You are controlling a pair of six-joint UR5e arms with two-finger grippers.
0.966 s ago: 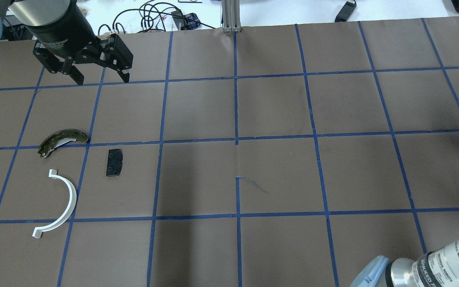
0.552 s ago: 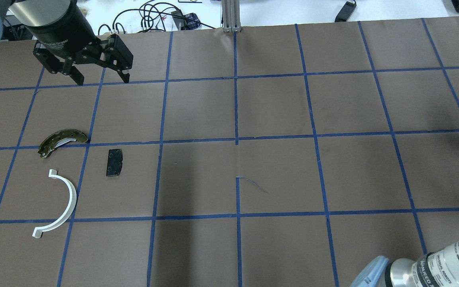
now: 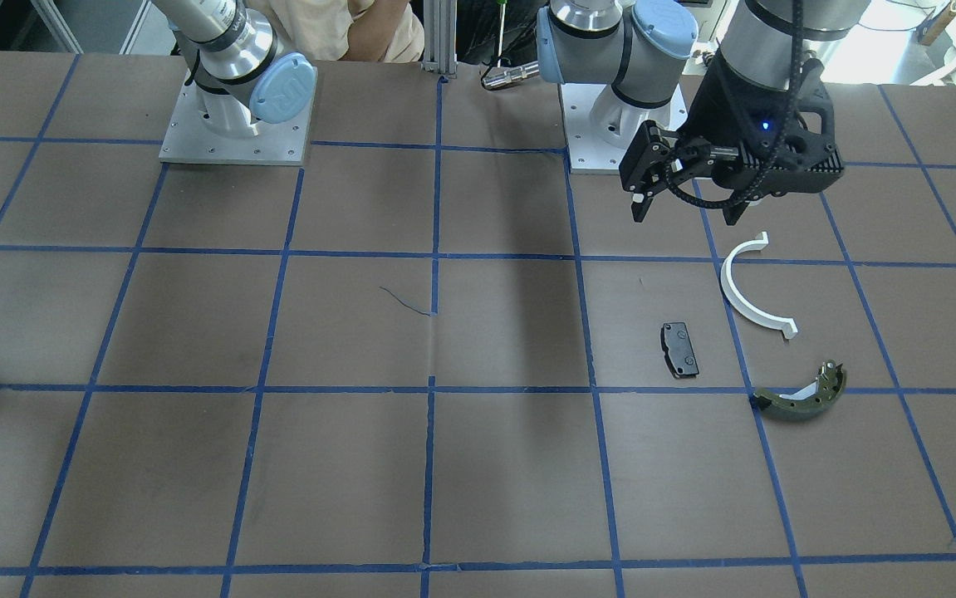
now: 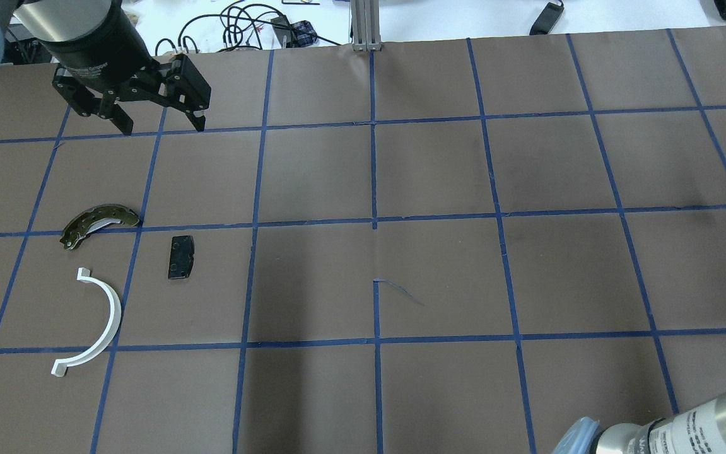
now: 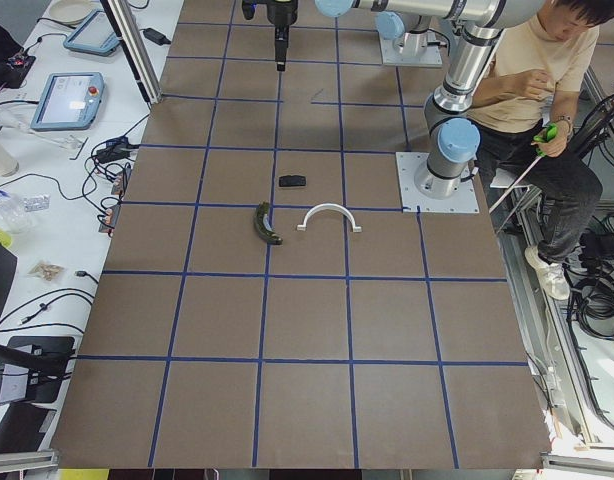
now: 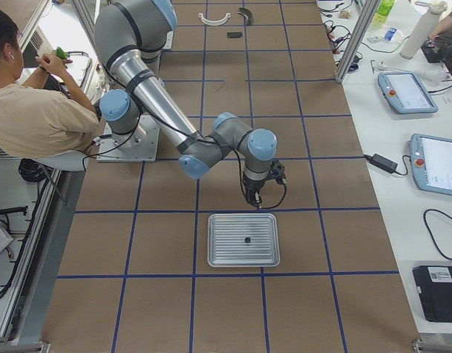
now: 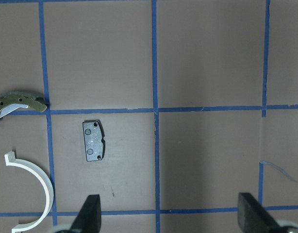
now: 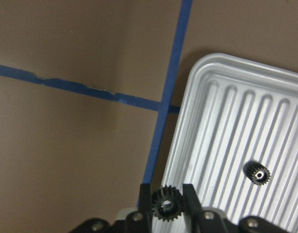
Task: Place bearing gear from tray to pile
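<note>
At the tray's [image 8: 222, 126] edge, my right gripper [image 8: 167, 201] pinches a small black bearing gear [image 8: 163, 209]; another gear [image 8: 257, 174] lies in the tray. Far across, my left gripper [image 4: 162, 127] hangs wide open near the pile: olive shoe [image 4: 99, 222], black pad [image 4: 181, 257], white half-ring [image 4: 101, 321]
</note>
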